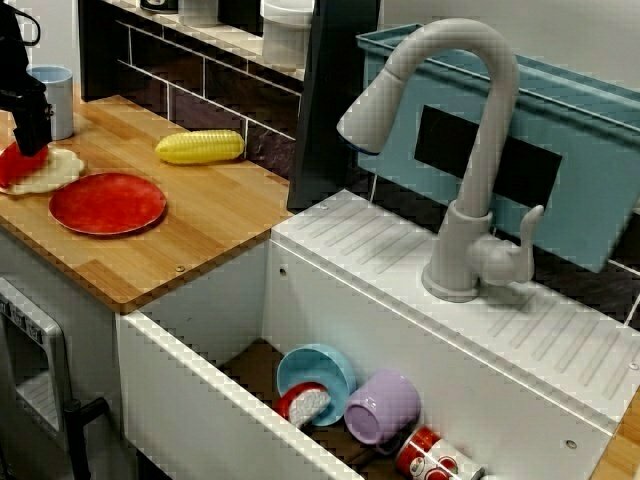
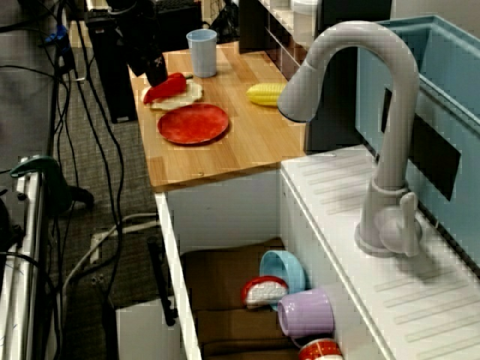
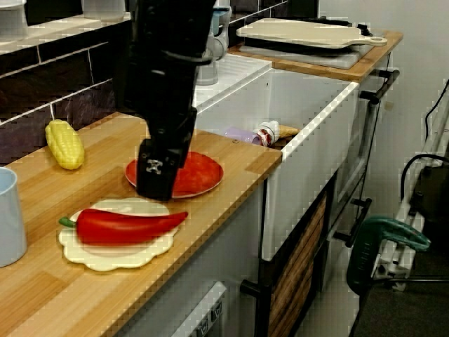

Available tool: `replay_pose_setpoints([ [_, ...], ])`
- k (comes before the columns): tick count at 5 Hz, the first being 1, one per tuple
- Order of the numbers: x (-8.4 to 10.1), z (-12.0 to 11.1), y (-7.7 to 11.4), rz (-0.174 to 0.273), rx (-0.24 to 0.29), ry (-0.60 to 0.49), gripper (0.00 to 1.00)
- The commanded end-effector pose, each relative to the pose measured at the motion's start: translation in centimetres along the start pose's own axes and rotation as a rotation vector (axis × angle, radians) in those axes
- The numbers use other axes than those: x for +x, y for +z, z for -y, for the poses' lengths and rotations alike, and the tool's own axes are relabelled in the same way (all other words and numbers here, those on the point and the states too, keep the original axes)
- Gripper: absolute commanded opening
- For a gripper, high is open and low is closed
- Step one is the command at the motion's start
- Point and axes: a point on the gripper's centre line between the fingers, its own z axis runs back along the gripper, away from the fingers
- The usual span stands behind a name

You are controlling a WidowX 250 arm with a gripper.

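Our gripper (image 3: 154, 194) hangs right by the red pepper (image 3: 126, 226); we should centre over its middle. Whether the jaws are released or clenched, we cannot tell.

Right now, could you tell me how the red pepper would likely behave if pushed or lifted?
The red pepper looks glossy, so it may slip in a grip. Its rounded, tapered body could roll or pivot on the cream plate if pushed. Lying straight, it seems stiff.
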Motion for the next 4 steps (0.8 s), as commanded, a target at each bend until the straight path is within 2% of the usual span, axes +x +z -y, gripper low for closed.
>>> replay_pose_setpoints([
  [1,0.51,-1.81,0.63,0.048,0.029,0.023,1.0],
  [4,1.27,-2.67,-0.13,0.073,0.052,0.05,1.0],
])
